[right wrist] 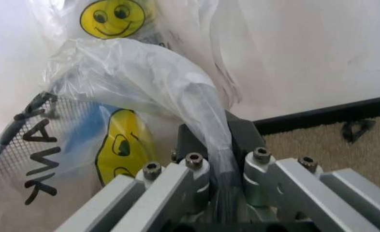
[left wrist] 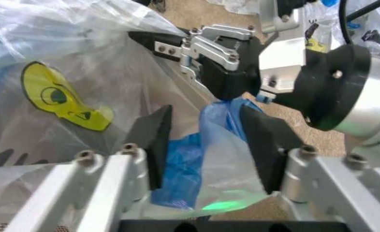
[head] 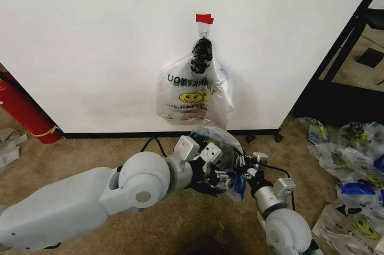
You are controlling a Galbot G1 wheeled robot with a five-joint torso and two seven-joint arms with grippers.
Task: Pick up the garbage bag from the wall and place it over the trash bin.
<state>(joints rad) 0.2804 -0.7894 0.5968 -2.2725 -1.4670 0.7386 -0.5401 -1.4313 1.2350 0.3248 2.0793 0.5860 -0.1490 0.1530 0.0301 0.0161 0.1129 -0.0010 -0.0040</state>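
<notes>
Thin clear plastic garbage bag (head: 223, 147) with yellow smiley, weightless, limp, slippery, hangs over the mesh trash bin below the wall hook; right hand (right wrist: 219, 159) pinches its film, left hand (left wrist: 206, 145) spread around a blue fold, best gripped at bunched rim.

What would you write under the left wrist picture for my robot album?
Left end effector open around the garbage bag's blue fold, right end effector pinching it.
</notes>
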